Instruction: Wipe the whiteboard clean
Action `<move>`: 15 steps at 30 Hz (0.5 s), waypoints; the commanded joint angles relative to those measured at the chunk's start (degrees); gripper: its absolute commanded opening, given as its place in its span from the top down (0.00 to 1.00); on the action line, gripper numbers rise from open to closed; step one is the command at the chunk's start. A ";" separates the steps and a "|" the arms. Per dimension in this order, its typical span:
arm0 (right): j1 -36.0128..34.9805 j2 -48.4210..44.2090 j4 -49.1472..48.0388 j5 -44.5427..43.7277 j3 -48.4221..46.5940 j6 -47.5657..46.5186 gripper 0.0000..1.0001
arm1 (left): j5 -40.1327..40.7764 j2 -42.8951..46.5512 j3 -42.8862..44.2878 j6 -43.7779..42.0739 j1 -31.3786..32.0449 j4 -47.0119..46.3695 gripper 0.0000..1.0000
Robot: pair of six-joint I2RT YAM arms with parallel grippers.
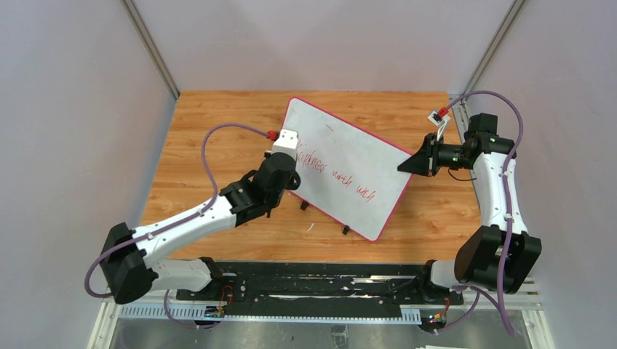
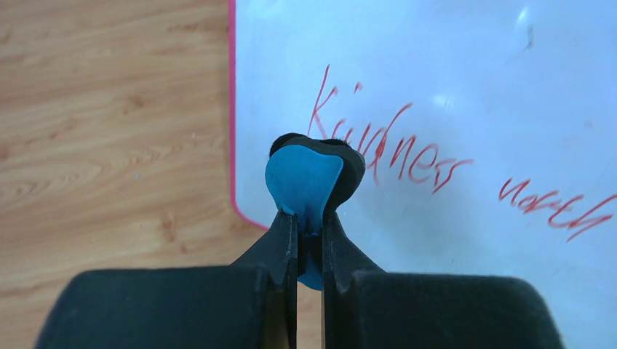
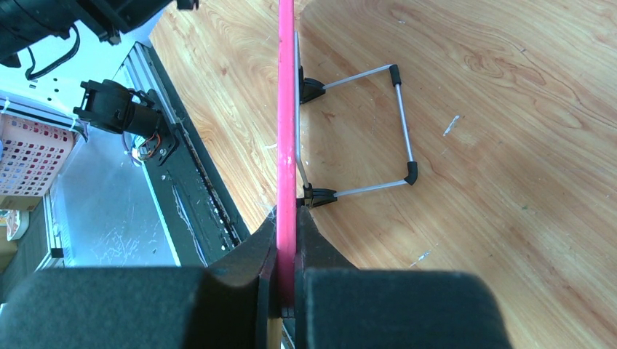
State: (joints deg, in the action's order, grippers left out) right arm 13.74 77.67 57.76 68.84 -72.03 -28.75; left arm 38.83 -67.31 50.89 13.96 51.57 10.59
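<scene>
Closest in the left wrist view are the left jaws, pressed together on a soft blue-and-black eraser (image 2: 305,182), which bulges out ahead of them; it is held by its back end, probably so the free end can rub the whiteboard (image 2: 473,73); the eraser sits over the board's left end, right at the first red word (image 2: 393,149), a sensible place to begin a sweep along the line; I cannot tell whether it touches the surface. The whiteboard stands tilted on a wire stand (image 3: 404,123) in the middle of the desk (image 1: 204,131), between the two arms; a board propped like that would likely slide or tip under rubbing, so the right jaws pinch the pink rim (image 3: 286,109) at the board's right edge, apparently bracing it; none of the writing looks wiped yet.
</scene>
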 commanded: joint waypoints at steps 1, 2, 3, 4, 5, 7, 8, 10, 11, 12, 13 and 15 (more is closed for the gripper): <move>-0.64 -1.04 0.12 -1.25 0.83 -1.74 0.99 | 2.35 -6.96 5.74 -8.00 -0.49 -10.03 1.00; -0.64 -1.03 0.11 -1.25 0.82 -1.74 0.99 | 2.16 -8.89 6.66 -8.78 -0.77 -11.03 1.00; -0.72 -0.96 0.23 -1.25 0.76 -1.72 0.99 | 1.52 -10.60 7.17 -9.40 -1.38 -12.42 1.00; -0.68 -0.92 0.23 -1.17 0.72 -1.74 0.99 | 0.99 -12.05 7.60 -9.57 -1.96 -13.76 1.00; -0.65 -0.89 0.25 -1.16 0.70 -1.74 0.99 | -0.65 -13.30 7.76 -9.13 -3.10 -14.79 1.00; -0.68 -0.75 0.25 -1.16 0.57 -1.73 0.99 | -4.19 -14.99 7.42 -7.37 -5.38 -16.85 1.00; -0.70 -0.62 0.21 -1.12 0.49 -1.72 0.99 | -5.91 -15.33 6.60 -6.86 -6.36 -18.15 1.00; -0.65 -0.49 0.25 -1.05 0.56 -1.74 0.99 | -8.94 -15.40 4.33 -5.72 -8.07 -21.62 1.00; -0.71 -0.43 0.21 -1.07 0.53 -1.75 0.99 | -10.11 -15.06 2.95 -4.95 -8.81 -23.65 1.00; -0.69 -0.35 0.22 -1.07 0.51 -1.75 0.99 | -11.33 -14.71 1.64 -4.30 -9.59 -25.21 1.00; -0.65 -0.26 0.25 -1.01 0.54 -1.69 0.99 | -12.90 -14.20 0.33 -3.76 -10.29 -26.79 1.00; -0.66 -0.08 0.33 -0.83 0.54 -1.79 1.00 | -15.52 -13.28 -2.10 -2.48 -11.77 -29.49 1.00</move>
State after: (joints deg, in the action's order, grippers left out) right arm 13.74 77.67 57.78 68.90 -72.03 -28.80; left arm 29.65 -82.76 52.49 8.49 41.80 -9.37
